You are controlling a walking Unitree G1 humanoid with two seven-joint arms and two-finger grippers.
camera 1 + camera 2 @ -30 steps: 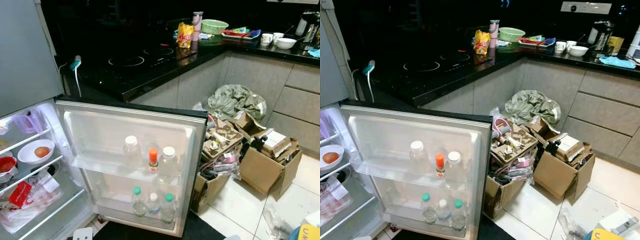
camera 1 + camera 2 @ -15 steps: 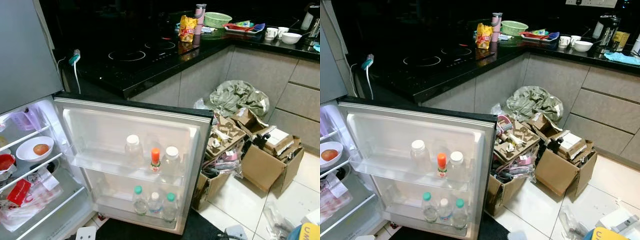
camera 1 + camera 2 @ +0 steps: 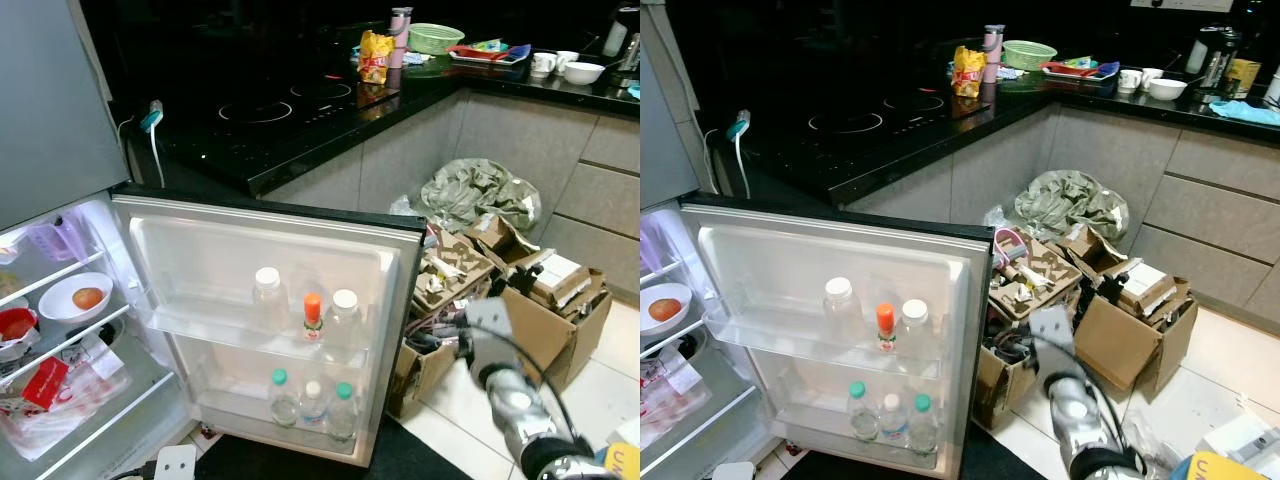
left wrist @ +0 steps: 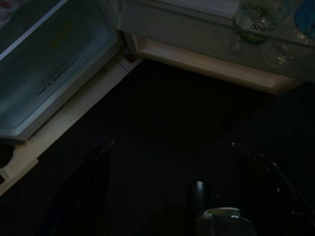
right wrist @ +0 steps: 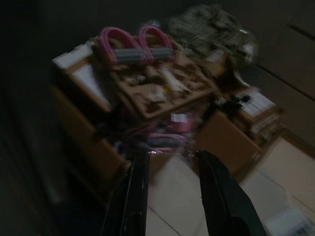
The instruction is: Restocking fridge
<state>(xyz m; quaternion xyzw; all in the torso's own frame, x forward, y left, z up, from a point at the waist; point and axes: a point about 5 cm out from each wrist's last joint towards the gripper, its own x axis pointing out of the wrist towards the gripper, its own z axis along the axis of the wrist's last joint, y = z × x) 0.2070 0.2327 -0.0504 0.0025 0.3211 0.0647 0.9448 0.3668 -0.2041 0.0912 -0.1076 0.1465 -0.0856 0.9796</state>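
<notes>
We see the fridge door (image 3: 262,262) swung wide open at about 7 o'clock from the middle of the head view, its upper rack holding two white-capped bottles (image 3: 267,297) and an orange-capped bottle (image 3: 312,317), its lower rack three small bottles (image 3: 303,402), while the lit shelves at far 9 o'clock carry a white bowl (image 3: 72,298) with a reddish fruit. Our right claw (image 5: 170,169), its fingers (image 5: 216,194) apart and empty, hangs at 5 o'clock over the tiled floor (image 3: 470,400), pointing at the open cardboard boxes (image 3: 535,320) of clutter. Our left claw (image 4: 172,187) hangs with fingers apart over the dark mat (image 4: 167,128) below the door.
</notes>
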